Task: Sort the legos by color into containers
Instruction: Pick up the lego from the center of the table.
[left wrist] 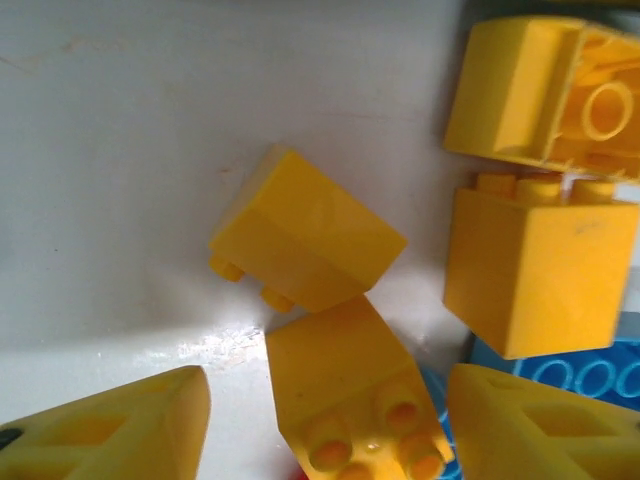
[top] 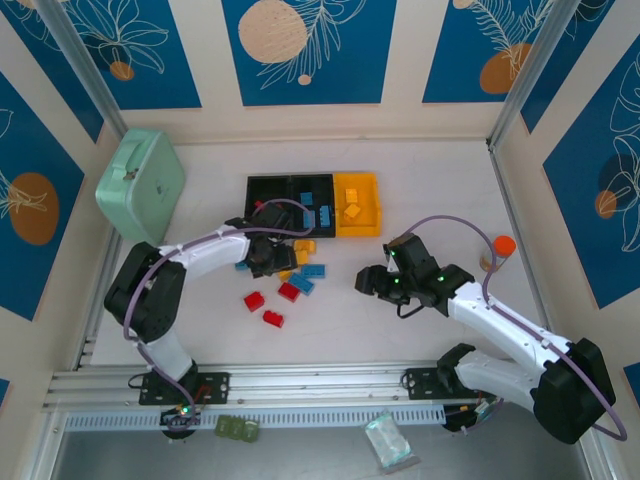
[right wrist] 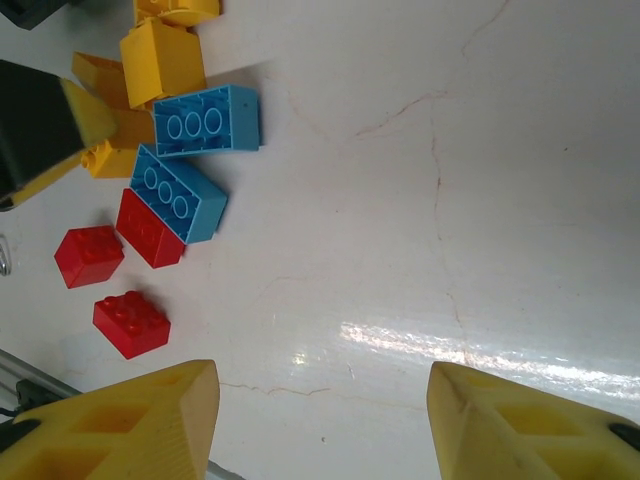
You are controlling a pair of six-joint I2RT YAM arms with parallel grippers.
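The three joined containers [top: 366,229] stand at the back centre; the yellow one holds yellow legos [top: 352,196], and the middle black one holds blue legos [top: 316,213]. Loose legos lie in front of them: red ones [top: 272,318], blue ones [top: 313,271] and yellow ones [top: 304,246]. My left gripper [top: 268,256] is low over the yellow pile and open. A yellow brick [left wrist: 345,385] lies studs-up between its fingers [left wrist: 120,430], with gaps on both sides. Other yellow bricks [left wrist: 305,230] lie just beyond. My right gripper [right wrist: 320,375] is open over bare table, right of the blue bricks [right wrist: 205,120] and red bricks [right wrist: 130,322].
A mint-green case [top: 140,185] stands at the back left. An orange-capped object [top: 503,246] sits by the right wall. Two small packets [top: 392,440] lie in front of the rail that holds the arm bases. Bare table stretches right of the pile.
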